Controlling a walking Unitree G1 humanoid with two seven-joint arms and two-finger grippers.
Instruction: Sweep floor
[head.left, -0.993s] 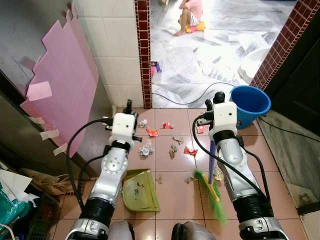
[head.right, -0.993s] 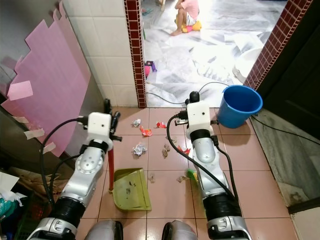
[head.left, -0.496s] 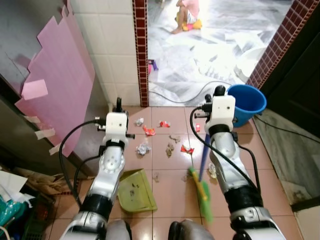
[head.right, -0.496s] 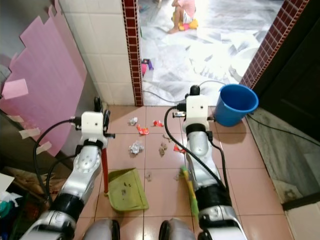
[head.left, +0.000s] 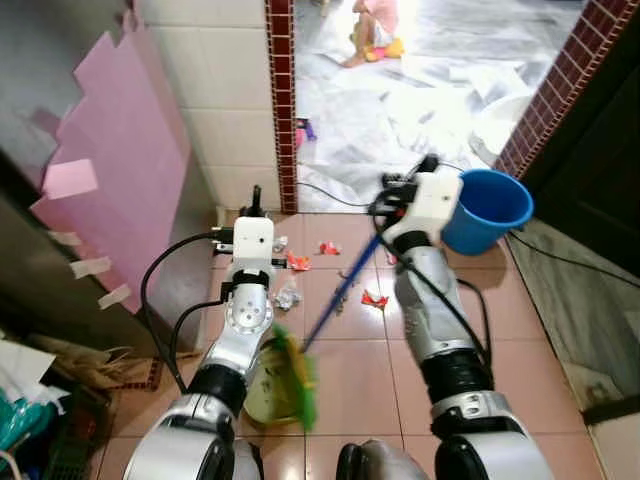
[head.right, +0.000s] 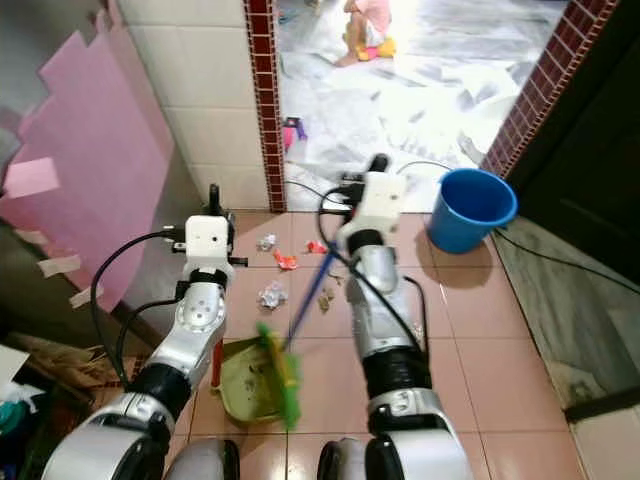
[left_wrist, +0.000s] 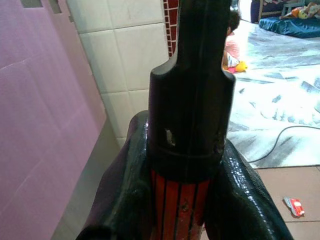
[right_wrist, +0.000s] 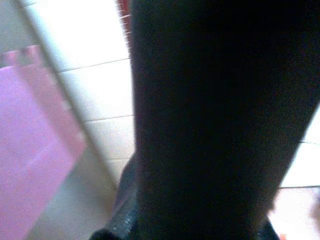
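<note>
Pink-tiled floor (head.left: 520, 330) fills my head views, meeting a white tiled wall (head.left: 225, 90) with a maroon brick edge (head.left: 283, 100); beyond the doorway lies pale marble floor where a person (head.left: 375, 30) sits. My left gripper (left_wrist: 190, 200) has its fingers (left_wrist: 130, 200) clamped on the red ribbed handle (left_wrist: 182, 210) of the dustpan (head.right: 245, 385), black cap above them. From the head I see that gripper (head.left: 253, 205) raised by the wall, the green pan down on the tiles below its arm. My right gripper (head.left: 400, 185) is closed on the top of the broom (head.left: 335, 305); its wrist picture is dark and blurred, yet the blue stick plainly runs from that hand down leftward, and the green bristles (head.left: 295, 375) sit blurred over the dustpan. Litter (head.left: 290, 296), crumpled paper and red wrappers, lies scattered on the tiles between the arms and the doorway. I can read no writing anywhere. Beside my right arm stands a blue bucket (head.left: 490, 210); pink paper (head.left: 120, 170) is taped to the surface at my left; a black cable (head.left: 340, 195) crosses the threshold
</note>
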